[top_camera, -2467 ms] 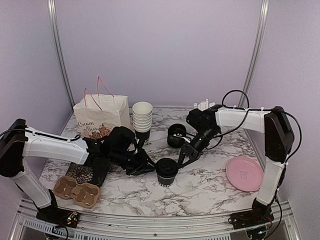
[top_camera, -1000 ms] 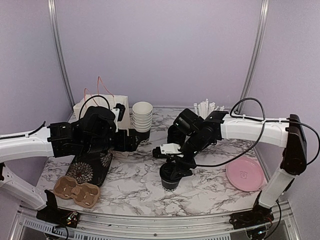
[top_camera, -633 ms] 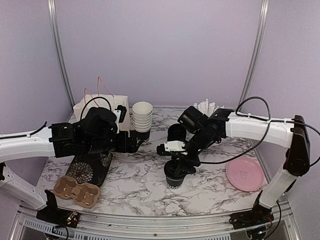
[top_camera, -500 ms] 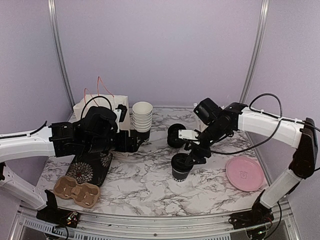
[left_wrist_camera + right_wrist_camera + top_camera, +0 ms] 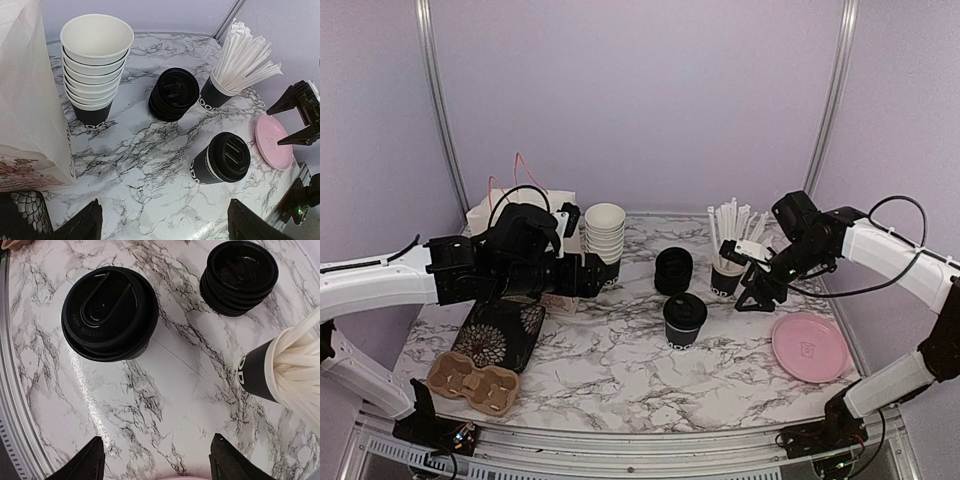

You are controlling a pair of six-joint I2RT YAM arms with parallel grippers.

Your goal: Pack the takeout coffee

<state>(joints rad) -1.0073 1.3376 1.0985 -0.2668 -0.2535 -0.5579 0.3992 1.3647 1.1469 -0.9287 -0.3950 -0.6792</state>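
Observation:
One takeout coffee (image 5: 684,320) stands upright mid-table, a black cup with white lettering and a black lid; the left wrist view shows this cup (image 5: 222,159) ahead on the right, and the right wrist view shows its lid (image 5: 107,312) from above. My right gripper (image 5: 752,292) hovers to its right, clear of it, over bare marble; its jaws (image 5: 157,455) are open and empty. My left gripper (image 5: 603,272) hangs open left of the cup, by the bag, with nothing between its fingers (image 5: 164,215).
A stack of black lids (image 5: 673,270), a black cup of white straws (image 5: 727,275) and nested white-lined cups (image 5: 605,235) stand at the back. A paper bag (image 5: 25,100) is at the left. A brown cup carrier (image 5: 473,383) and a black patterned sleeve (image 5: 500,335) lie front left, a pink plate (image 5: 809,347) right.
My right gripper slid the lidded cup a little to the right, let it go, and drew back up and to the right. The left gripper opened and moved up and to the left.

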